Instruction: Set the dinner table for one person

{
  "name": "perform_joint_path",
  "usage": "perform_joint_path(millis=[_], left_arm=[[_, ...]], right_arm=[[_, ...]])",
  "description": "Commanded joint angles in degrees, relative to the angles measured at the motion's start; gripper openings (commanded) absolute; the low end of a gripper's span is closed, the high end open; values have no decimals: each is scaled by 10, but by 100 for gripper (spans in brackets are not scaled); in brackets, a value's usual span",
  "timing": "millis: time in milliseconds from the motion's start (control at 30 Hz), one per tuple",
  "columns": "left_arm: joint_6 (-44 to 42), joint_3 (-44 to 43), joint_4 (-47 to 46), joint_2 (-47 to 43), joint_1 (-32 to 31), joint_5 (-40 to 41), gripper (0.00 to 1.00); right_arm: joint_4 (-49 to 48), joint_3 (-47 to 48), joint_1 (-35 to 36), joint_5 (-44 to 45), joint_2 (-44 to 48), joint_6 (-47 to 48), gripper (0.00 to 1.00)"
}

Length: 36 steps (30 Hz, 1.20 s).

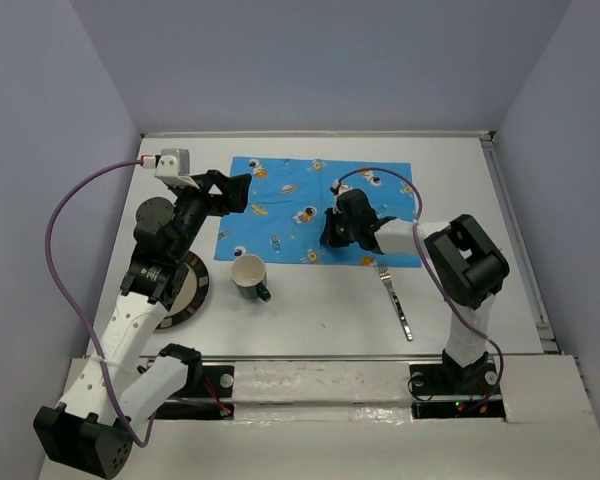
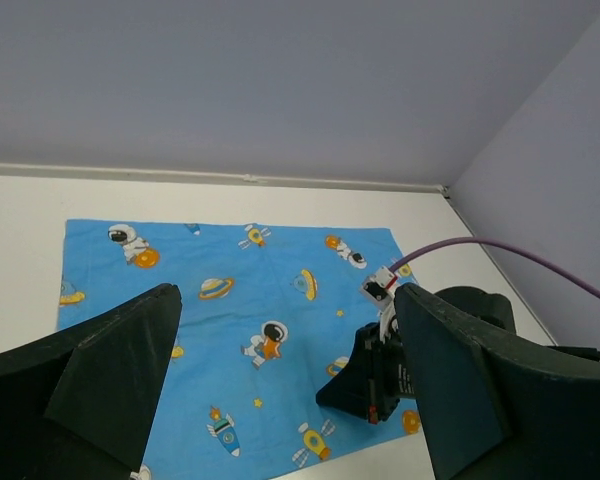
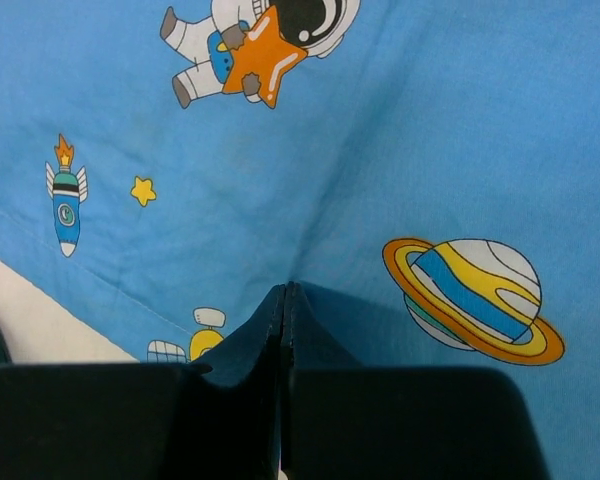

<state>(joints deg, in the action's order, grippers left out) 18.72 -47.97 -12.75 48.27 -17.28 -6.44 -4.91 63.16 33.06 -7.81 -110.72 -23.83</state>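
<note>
The dinner table [image 1: 310, 310] is a wide white top. On its far half lies a blue space-print cloth mat [image 1: 280, 205] [image 2: 230, 330] [image 3: 430, 130]. My right gripper [image 1: 330, 232] [image 3: 283, 290] is down on the mat's near right part, shut, with a crease in the cloth running up from its tips. In the left wrist view the right gripper [image 2: 350, 385] shows as a dark wedge on the mat. My left gripper [image 1: 235, 192] [image 2: 285, 400] hovers wide open over the mat's left edge, holding nothing.
A cream cup [image 1: 248, 273] with a dark handle stands just in front of the mat. A metal fork [image 1: 394, 297] lies at the near right. A dark-rimmed plate [image 1: 194, 290] sits at the near left, partly under my left arm.
</note>
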Motion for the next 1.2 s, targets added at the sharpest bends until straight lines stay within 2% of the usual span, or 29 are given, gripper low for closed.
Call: perform_joint_path(millis=[0,200,367,433,467,500,567,633,700,733,767,833,1000,1167], left_arm=[[0,0,-32,-10,-4,-17,99],[4,3,-35,-11,-4,-16,99],[8,5,-38,-12,-4,-18,99],[8,5,-38,-12,-4,-17,99],[9,6,-38,-12,-4,-17,99],[9,5,-38,-11,-4,-18,99],[11,5,-38,-11,-4,-20,99],[11,5,-38,-12,-4,-20,99],[12,6,-39,-13,-4,-19,99],[14,6,-39,-13,-4,-21,99],[14,7,-40,-14,-4,-21,99],[14,8,-40,-14,-4,-20,99],[8,9,-39,-24,-4,-8,99],[6,7,-33,-22,-4,3,99]], right_arm=[[22,-56,22,10,16,3,0],[24,-94,22,23,61,23,0],[41,-81,22,39,63,48,0],[44,-74,22,30,73,51,9],[46,-63,22,19,77,54,20],[47,-54,22,-5,81,55,25],[81,-30,27,-25,82,57,30],[94,0,33,-22,83,63,30],[92,20,33,-26,74,59,24],[91,48,33,-33,63,56,17],[90,65,40,-42,33,54,6],[88,100,53,-58,-2,47,0],[77,201,87,-59,-94,35,0],[76,203,92,-59,-128,27,0]])
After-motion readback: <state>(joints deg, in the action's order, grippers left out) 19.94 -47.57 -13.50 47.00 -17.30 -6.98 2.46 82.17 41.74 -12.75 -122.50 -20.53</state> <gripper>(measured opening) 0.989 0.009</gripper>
